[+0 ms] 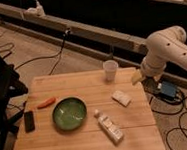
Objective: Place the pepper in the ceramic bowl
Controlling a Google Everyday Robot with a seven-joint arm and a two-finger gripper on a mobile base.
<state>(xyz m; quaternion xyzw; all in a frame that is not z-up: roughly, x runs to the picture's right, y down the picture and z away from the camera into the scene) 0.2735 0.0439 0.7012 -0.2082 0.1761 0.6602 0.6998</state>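
The orange-red pepper (46, 102) lies on the wooden table (84, 141), just left of the green ceramic bowl (69, 113) and a little behind it. The bowl sits left of the table's middle and looks empty. My white arm reaches in from the right. The gripper (139, 76) hangs near the table's back right corner, far from the pepper and the bowl, close to the right of the cup. It holds nothing that I can see.
A white translucent cup (110, 69) stands at the back of the table. A small white packet (121, 97) and a white bottle lying down (109, 126) are right of the bowl. A flat black rectangle (29, 121) lies at the left edge. Cables cross the floor.
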